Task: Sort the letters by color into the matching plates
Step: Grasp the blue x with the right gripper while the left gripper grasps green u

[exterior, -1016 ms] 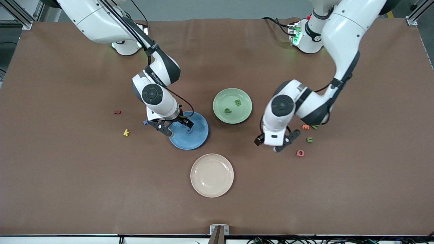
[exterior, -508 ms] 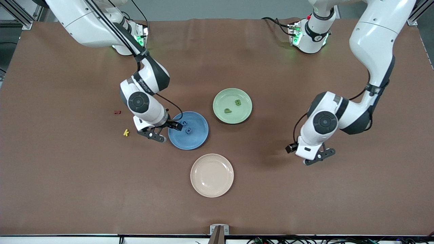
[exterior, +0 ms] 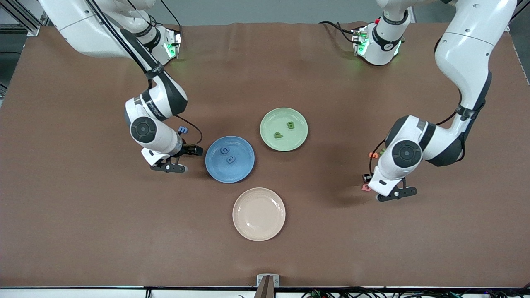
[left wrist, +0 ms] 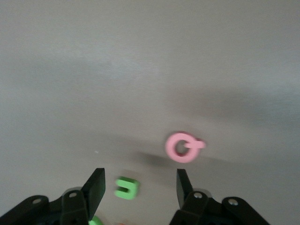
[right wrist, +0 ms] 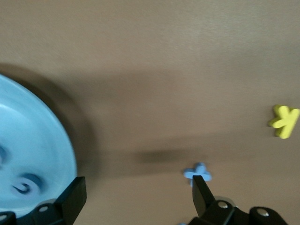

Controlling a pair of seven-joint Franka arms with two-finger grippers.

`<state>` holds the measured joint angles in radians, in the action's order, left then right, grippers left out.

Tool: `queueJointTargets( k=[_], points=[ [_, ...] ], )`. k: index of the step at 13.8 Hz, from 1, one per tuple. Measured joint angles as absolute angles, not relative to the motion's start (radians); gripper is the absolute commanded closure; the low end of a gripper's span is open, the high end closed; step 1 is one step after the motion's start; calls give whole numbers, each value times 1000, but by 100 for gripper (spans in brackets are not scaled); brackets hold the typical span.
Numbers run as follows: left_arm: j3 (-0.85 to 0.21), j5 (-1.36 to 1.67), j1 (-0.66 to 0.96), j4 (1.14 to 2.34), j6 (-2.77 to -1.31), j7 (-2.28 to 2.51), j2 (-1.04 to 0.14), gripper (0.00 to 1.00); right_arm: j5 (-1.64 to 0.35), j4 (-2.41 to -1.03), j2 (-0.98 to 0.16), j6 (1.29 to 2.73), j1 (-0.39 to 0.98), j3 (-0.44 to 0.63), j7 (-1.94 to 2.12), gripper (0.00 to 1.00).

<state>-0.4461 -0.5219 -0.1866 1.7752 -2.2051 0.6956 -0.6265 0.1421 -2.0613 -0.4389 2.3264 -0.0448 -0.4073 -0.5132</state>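
The blue plate (exterior: 238,169) holds two blue letters (exterior: 228,155). The pale green plate (exterior: 273,120) holds two green letters (exterior: 284,130). A blue letter m (exterior: 182,130) lies beside the right arm. My right gripper (exterior: 180,159) is open and empty, low over the table beside the blue plate (right wrist: 33,140). A blue x-shaped letter (right wrist: 198,173) lies by one of its fingers. My left gripper (exterior: 381,186) is open over a green letter u (left wrist: 126,188), which lies between its fingers. Another green piece (left wrist: 96,220) shows at the edge of the left wrist view.
A cream plate (exterior: 258,214) lies nearer the front camera than the blue plate. A pink letter (left wrist: 183,146) lies just past the green u, partly hidden in the front view (exterior: 366,187). An orange letter (exterior: 373,155) lies by the left arm. A yellow k (right wrist: 283,122) lies near the blue x.
My right gripper moved off the blue plate toward the right arm's end; a second blue letter now shows in the plate. My left gripper swung from beside the green plate to over the loose letters.
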Motion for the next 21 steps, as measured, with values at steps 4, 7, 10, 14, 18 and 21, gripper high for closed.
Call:
queueJointTargets(
  k=[4,7,10,14,18,21],
  points=[
    [-452,-522,-226,1821,-2221,665,-626,38,142,-2143,-385,2370,-74,-408,-434,0],
    [-463,-523,-272,1879,-2309,665,-626,39,142,-2212,-371,2435,-91,-407,-531,3],
    [-484,-523,-294,1907,-2326,665,-623,39,142,-2225,-371,2445,-103,-407,-621,4],
    [-492,-523,-293,1939,-2333,665,-604,43,145,-2232,-371,2469,-110,-401,-631,10],
    [-491,-523,-297,1954,-2340,665,-604,43,162,-2250,-392,2517,-110,-378,-634,23],
    [-491,-523,-300,1960,-2340,665,-604,44,164,-2250,-406,2522,-110,-378,-636,27]
  ],
)
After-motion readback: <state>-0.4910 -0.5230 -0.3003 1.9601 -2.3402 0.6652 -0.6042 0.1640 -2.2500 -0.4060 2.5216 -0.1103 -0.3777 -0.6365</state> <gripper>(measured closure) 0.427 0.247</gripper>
